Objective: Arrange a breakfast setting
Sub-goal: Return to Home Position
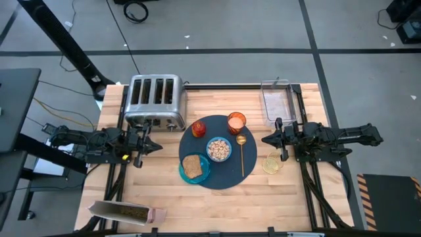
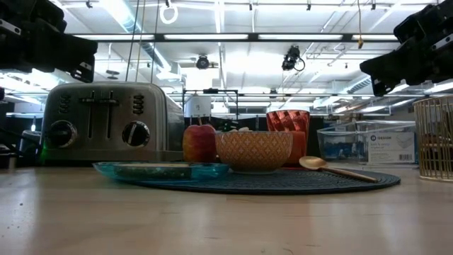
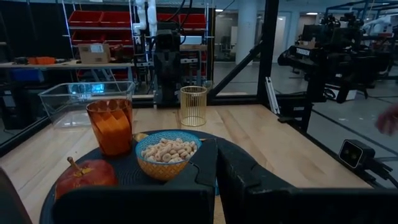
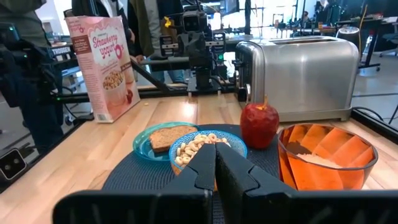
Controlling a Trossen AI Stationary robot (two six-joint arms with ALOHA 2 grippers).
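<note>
A dark-blue round mat lies at the table's middle. On it stand a small blue bowl of cereal, an orange cup, a red apple, a teal small plate with a toast slice on it, and a gold spoon. My left gripper hovers left of the mat, shut and empty. My right gripper hovers right of the mat, shut and empty. Both point at the mat and stay clear of it.
A steel toaster stands at the far left. A clear plastic container stands at the far right. A gold wire holder stands right of the mat, below my right gripper. A pink cereal box stands at the near left corner.
</note>
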